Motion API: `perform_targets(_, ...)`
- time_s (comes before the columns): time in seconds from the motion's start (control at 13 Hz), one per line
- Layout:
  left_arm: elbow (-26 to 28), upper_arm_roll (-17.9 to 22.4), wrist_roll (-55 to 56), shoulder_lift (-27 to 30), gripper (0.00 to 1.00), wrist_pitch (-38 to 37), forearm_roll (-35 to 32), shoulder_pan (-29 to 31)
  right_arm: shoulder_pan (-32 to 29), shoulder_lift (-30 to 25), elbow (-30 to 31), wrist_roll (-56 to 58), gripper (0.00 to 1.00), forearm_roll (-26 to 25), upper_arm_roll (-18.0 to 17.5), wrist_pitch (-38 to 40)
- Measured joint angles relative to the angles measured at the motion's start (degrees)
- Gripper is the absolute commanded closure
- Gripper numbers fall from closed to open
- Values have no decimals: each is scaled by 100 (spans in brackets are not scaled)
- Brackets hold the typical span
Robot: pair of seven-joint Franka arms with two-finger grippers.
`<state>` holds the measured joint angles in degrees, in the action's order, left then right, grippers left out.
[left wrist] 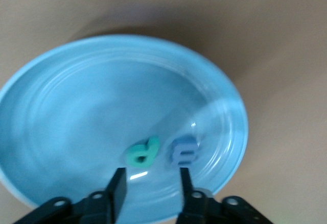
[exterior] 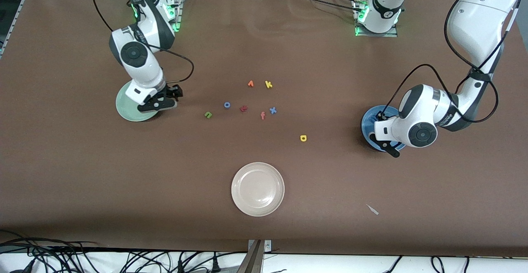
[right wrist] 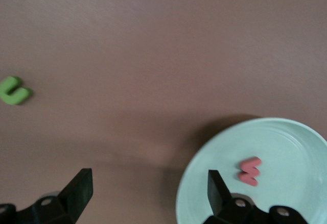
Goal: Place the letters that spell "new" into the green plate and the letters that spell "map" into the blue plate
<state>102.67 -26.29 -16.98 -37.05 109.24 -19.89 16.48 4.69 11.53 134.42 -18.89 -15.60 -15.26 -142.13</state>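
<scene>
Left gripper (left wrist: pixel 149 183) over blue plate (left wrist: pixel 61 81), jaws part-open, empty; teal p (left wrist: pixel 143 151) and blue m (left wrist: pixel 184 151) in plate

Right gripper (right wrist: pixel 148 191) wide, empty, at green plate (right wrist: pixel 286 147) rim; salmon w (right wrist: pixel 249 171) inside

Green n (exterior: pixel 208 115), yellow a (exterior: pixel 303 138) on table; orange e not identifiable

Risk: grabbing look-alike yellow k (exterior: pixel 268 84) or salmon f (exterior: pixel 262 116) in tight cluster

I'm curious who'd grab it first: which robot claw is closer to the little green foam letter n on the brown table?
Right. The right claw hangs open at the pale green plate's edge, beside the green n. The left claw is over the blue plate, at the left arm's end.
</scene>
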Motion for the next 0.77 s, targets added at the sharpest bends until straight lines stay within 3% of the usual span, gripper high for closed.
perform_targets(0.31,-333,-92,665,-14,0,12,821,-125,164,580,-867,-1813,1,537,-356,177)
perform_targets(0.46,-451,-143,1715,-15,0,122,890,-426,278,925,-1316,-2740,1,566,-367,361)
perform_targets(0.54,-481,-152,2280,-15,0,371,892,-682,311,1077,-1467,-3040,8,576,-368,384)
perform_targets(0.77,-488,-145,4064,-52,0,1256,892,-1383,445,1414,-1707,-4146,14,611,-369,398)
